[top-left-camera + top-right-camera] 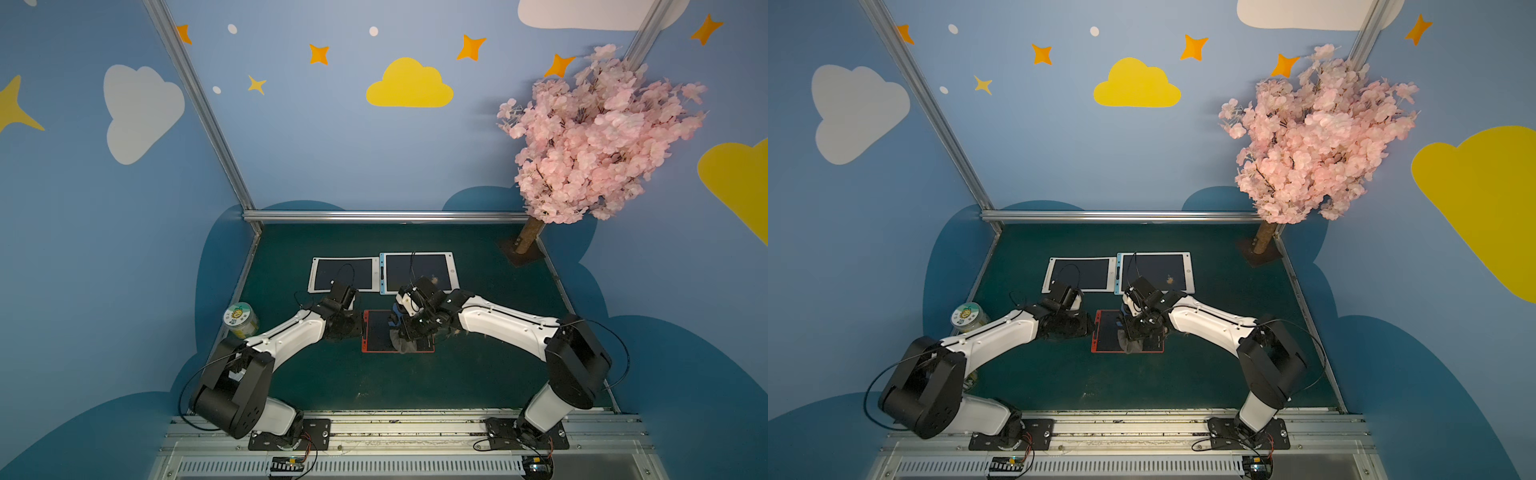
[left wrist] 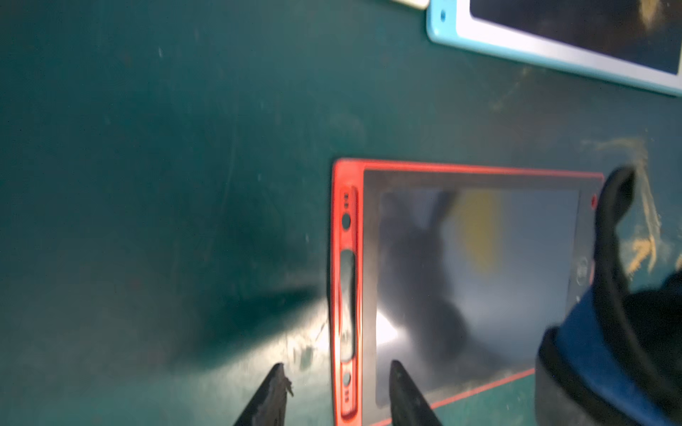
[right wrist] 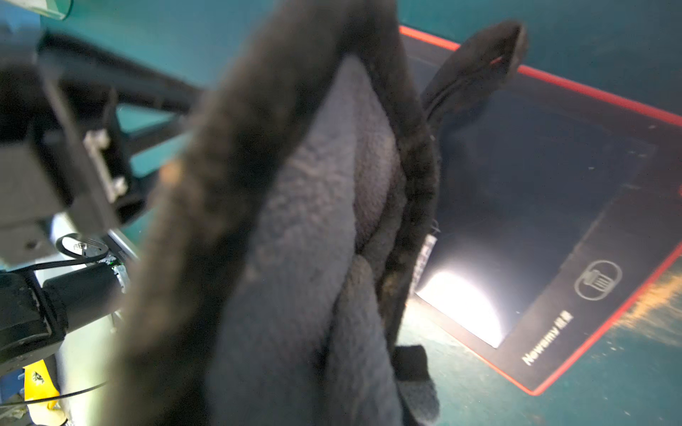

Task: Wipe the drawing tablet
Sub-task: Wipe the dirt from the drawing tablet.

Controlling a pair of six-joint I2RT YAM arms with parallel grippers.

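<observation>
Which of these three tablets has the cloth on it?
The red-framed tablet, the front one, under the dark cloth. The white-framed tablet and blue-edged tablet lie farther back, uncovered.

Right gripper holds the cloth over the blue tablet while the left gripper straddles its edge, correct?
Wrong tablet: it is the red tablet, not the blue tablet behind it, as both top views show. The right gripper does hold the cloth over it, and the left gripper straddles its edge.
</observation>
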